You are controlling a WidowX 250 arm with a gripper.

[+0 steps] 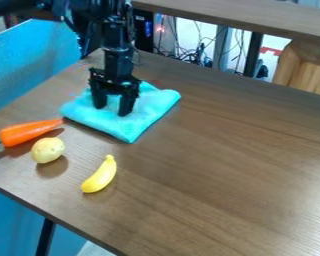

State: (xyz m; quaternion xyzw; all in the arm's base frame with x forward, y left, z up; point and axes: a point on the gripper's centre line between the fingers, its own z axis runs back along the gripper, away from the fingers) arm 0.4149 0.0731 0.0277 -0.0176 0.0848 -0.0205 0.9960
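I find my gripper (112, 110) at the turquoise cloth (152, 106), fingers wide apart, contact unclear; the cloth lies folded near the table's (223, 175) far edge, with carrot (30, 132), potato (48, 150) and banana (100, 175) nearer the camera

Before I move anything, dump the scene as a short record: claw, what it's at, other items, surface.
claw: open, pointing down over the cloth, fingers apart
held: nothing seen between the fingers but cloth surface; contact with it can't be told
nearest: turquoise cloth, folded, lying flat
carrot: orange, at left edge of view, tip toward the cloth
potato: yellowish, beside the carrot
banana: yellow, nearer the camera than the potato
surface: brown wood-look table
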